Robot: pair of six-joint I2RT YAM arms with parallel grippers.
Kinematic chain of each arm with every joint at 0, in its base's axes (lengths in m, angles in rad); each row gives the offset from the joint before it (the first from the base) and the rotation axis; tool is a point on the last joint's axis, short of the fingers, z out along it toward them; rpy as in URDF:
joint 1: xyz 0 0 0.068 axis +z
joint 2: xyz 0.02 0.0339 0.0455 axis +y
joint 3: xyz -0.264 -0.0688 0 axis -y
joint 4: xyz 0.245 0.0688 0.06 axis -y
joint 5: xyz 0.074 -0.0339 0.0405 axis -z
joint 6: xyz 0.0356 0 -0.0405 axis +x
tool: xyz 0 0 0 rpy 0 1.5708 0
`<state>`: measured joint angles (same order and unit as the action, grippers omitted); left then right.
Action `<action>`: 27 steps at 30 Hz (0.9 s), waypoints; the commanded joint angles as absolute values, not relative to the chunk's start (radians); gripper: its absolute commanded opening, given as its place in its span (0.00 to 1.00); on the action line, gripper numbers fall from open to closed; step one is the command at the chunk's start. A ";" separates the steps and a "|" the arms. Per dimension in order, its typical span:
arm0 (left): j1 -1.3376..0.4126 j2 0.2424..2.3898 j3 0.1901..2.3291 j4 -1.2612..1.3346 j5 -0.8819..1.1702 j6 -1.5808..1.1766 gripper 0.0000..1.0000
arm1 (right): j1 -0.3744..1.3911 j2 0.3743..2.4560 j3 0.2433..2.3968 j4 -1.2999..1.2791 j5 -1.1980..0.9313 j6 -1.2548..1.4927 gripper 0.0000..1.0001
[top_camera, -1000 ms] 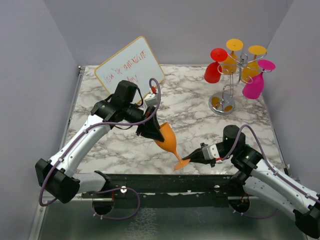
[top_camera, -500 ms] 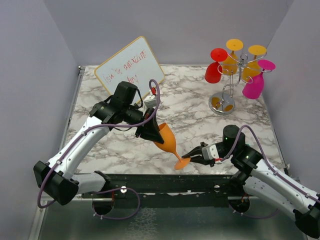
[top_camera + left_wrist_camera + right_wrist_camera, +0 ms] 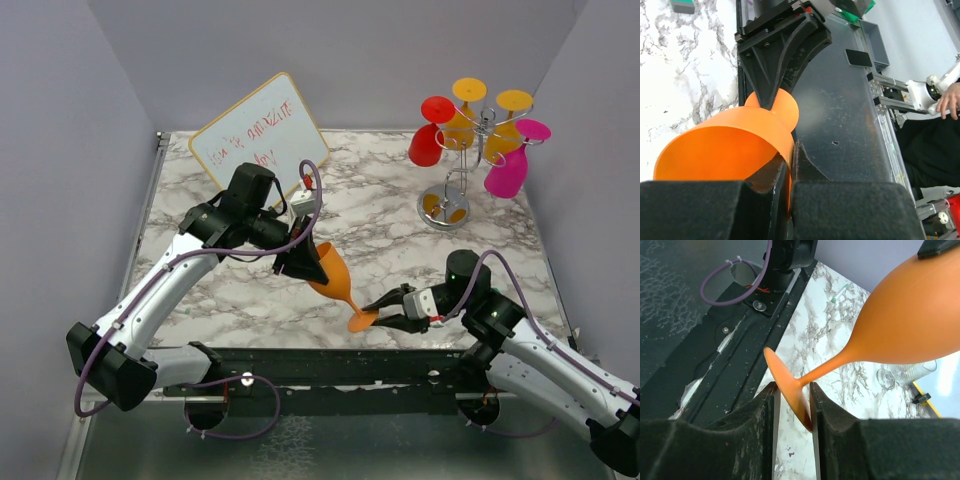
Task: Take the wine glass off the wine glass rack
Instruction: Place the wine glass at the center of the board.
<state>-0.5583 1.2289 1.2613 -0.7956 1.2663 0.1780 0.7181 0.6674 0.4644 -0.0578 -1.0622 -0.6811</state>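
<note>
Pinching the wine glass (image 3: 336, 284) rim, left claw (image 3: 302, 263) holds; right claw (image 3: 376, 314) gapes.

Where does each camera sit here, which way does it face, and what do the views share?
Top external: above and behind the bases, looking down over the marble table; both arms, the wine glass rack and orange wine glass show.
Left wrist: on the left arm, facing the table's near edge; its jaws, shut on the glass's rim, fill the bottom.
Right wrist: on the right arm, facing left and away; its parted jaws straddle the glass's foot.
Shared: all see the orange glass.
</note>
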 commanded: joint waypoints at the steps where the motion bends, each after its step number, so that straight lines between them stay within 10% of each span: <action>1: -0.549 1.207 1.295 -0.759 1.168 0.216 0.00 | 0.719 0.665 0.481 -0.060 -1.090 -0.660 0.35; 27: -0.558 1.264 1.297 -0.707 0.403 0.003 0.00 | 0.719 0.519 0.384 0.261 -0.661 -0.444 0.61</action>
<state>-0.5518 1.2377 1.2957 -0.7868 0.5934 0.0940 0.7181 0.5396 0.4004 0.1486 -0.8162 -0.5396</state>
